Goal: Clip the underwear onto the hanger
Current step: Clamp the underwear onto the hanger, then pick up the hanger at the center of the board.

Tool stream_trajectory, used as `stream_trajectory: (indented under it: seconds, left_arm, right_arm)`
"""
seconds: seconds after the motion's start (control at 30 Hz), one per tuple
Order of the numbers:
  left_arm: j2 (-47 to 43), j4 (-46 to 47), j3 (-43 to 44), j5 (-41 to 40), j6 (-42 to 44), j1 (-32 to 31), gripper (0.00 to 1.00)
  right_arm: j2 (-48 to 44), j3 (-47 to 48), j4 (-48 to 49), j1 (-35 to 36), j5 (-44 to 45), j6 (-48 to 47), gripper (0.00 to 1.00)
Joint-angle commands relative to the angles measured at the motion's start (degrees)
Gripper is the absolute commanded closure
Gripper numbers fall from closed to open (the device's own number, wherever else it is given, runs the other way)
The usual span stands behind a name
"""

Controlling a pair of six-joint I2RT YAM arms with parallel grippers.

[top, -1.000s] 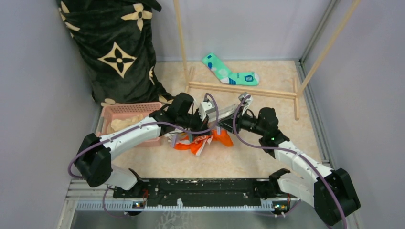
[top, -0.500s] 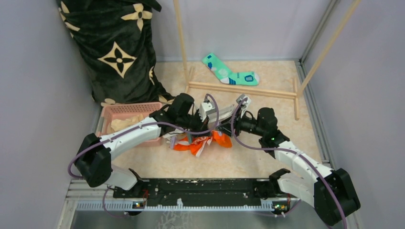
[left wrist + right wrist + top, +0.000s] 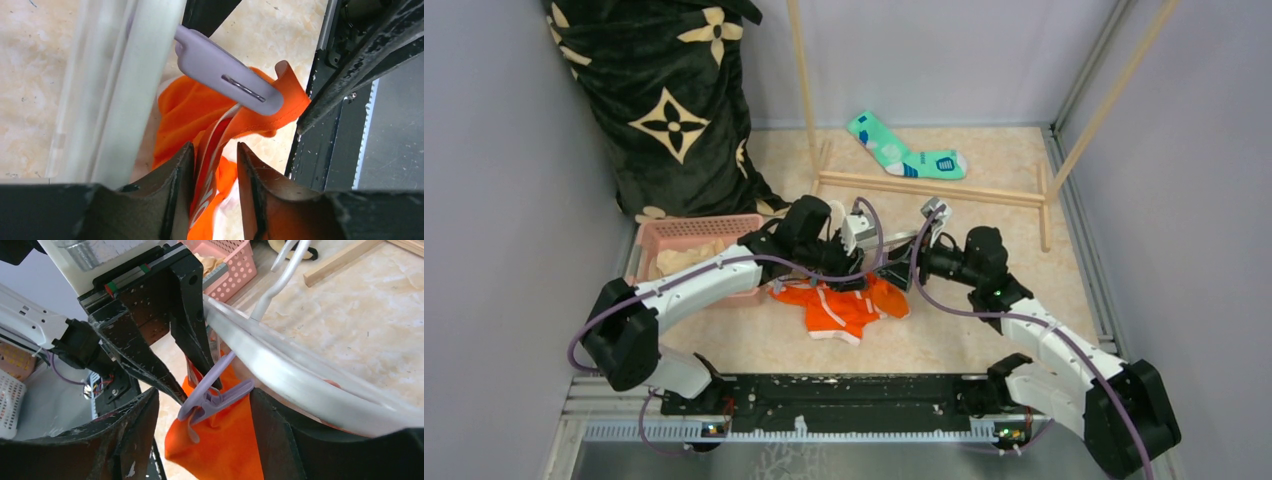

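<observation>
The orange underwear point(image 3: 842, 306) spreads out below both grippers at mid table. A lilac clothespin point(image 3: 216, 400) of the white hanger point(image 3: 300, 371) is clamped on its orange cloth point(image 3: 225, 445). My right gripper point(image 3: 202, 392) stands open, its fingers wide on either side of that pin and not touching it. In the left wrist view the same clothespin point(image 3: 227, 80) bites the underwear point(image 3: 185, 110) beside the hanger bar point(image 3: 132, 75). My left gripper point(image 3: 215, 147) is open; the lettered waistband point(image 3: 212, 165) runs loosely between its fingers. From above, the left gripper point(image 3: 856, 272) and right gripper point(image 3: 892, 270) face each other closely.
A pink basket point(image 3: 686, 232) holding cream cloth sits left of the left arm. Behind it leans a black flower-patterned bundle point(image 3: 664, 100). A wooden rack point(image 3: 924, 187) stands at the back with a teal sock point(image 3: 904, 155) beyond it. Walls close in on both sides.
Both grippers have opened. The right let go of the clothespin, which now grips the cloth; the left released the waistband. The underwear has dropped and spread out wider below them.
</observation>
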Motion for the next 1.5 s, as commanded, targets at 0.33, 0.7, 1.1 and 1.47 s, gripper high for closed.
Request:
stream_trajectory:
  seconds: [0.33,0.7,1.1,1.47]
  left_arm:
    - [-4.4,-2.1,-0.6,0.8,0.7,0.2,0.21]
    - [-11.0,0.4,-3.2,-11.0,-5.6,0.3,0.19]
    - [-24.5,9.2,-9.5,-17.4,-2.8,0.3,0.33]
    - [-11.8,6.0,-4.7,-29.0,-2.5,1.7,0.34]
  right_arm:
    - [-5.7,0.7,-6.0,0.6,9.9,-2.8,0.24]
    - [-5.7,8.5,-26.3,0.6,20.8,-2.5,0.24]
    - [-2.3,9.9,-24.1,0.6,21.5,-1.9,0.29]
    - [-4.6,7.7,-21.9,0.6,19.1,-1.5,0.30]
